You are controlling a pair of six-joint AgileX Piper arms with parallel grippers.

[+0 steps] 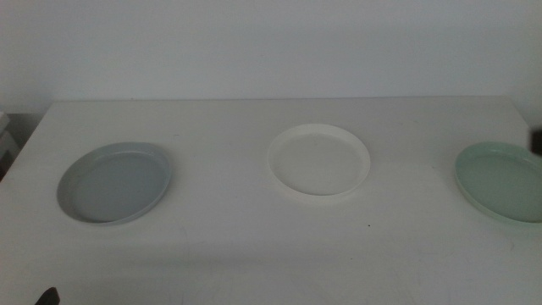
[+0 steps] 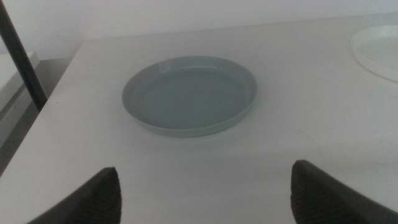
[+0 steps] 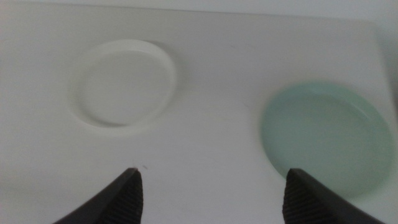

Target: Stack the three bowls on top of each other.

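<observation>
Across the white surface (image 1: 254,246) sit three separate shallow dishes: grey-blue (image 1: 115,182), cream-white (image 1: 319,159), pale mint green (image 1: 502,181). Left end effector (image 2: 205,193) and right end effector (image 3: 211,196) gape wide, empty. Low, thin rims could slip from a shallow pinch.

The pale mint green bowl (image 1: 501,180) is cut off at the middle view's 3 o'clock edge. In the left wrist view only a sliver of the cream-white bowl (image 2: 379,53) shows. A dark shape (image 1: 48,296) at 7 o'clock in the middle view is too small to identify.
</observation>
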